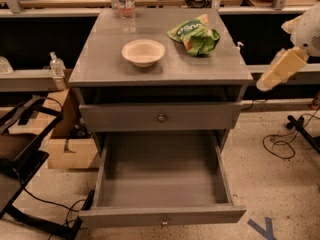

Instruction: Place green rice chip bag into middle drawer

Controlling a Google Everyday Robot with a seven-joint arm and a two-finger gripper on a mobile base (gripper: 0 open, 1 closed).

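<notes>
The green rice chip bag (pixel 195 34) lies crinkled on the back right of the grey cabinet top (pixel 100 64). The middle drawer (pixel 162 216) is pulled wide open below, and its inside shows nothing in it. My gripper (pixel 280 69) hangs in the air off the cabinet's right edge, to the right of the bag, above its level and apart from it. It holds nothing that I can see.
A cream bowl (pixel 143 51) sits mid-top, left of the bag. A water bottle (pixel 126 4) stands at the back. The upper drawer front (pixel 161 117) is shut. A black chair (pixel 15 159) and a cardboard box (pixel 70 151) stand left. Cables (pixel 280 144) lie on the floor right.
</notes>
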